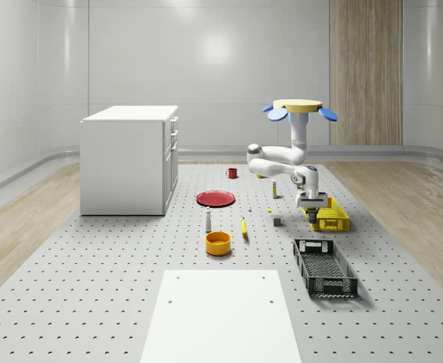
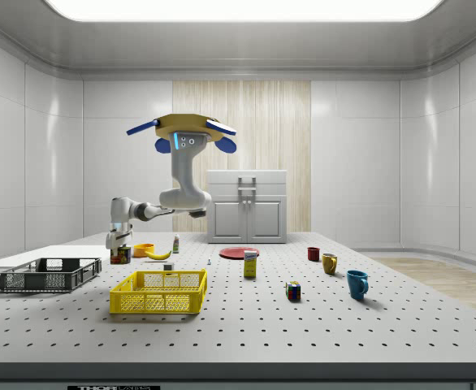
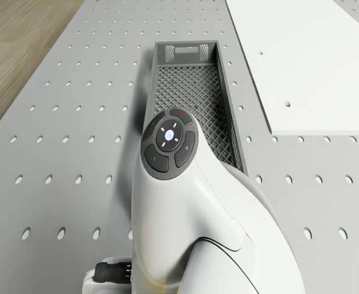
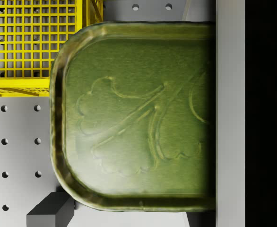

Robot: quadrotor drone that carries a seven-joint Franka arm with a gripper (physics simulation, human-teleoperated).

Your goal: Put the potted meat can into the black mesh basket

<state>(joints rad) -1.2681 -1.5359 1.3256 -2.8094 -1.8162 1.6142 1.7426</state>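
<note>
Gripper (image 1: pixel 310 203), shut on the can (image 4: pixel 138 118), hangs beside the yellow crate (image 1: pixel 329 215); drone (image 1: pixel 298 107) hovers, facing the basket (image 1: pixel 325 267) for delivery.

a lab: perforated test table (image 1: pixel 93 287), bare panelled walls (image 1: pixel 206 53).

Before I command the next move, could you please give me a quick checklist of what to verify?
1. Can directly below claw: ok.
2. Can secure in claw: cannot tell.
3. Claw above black basket: not ok; it hangs beside the yellow basket.
4. Black basket has room for the can: ok.
5. Drone hovering above the table: ok.
</note>
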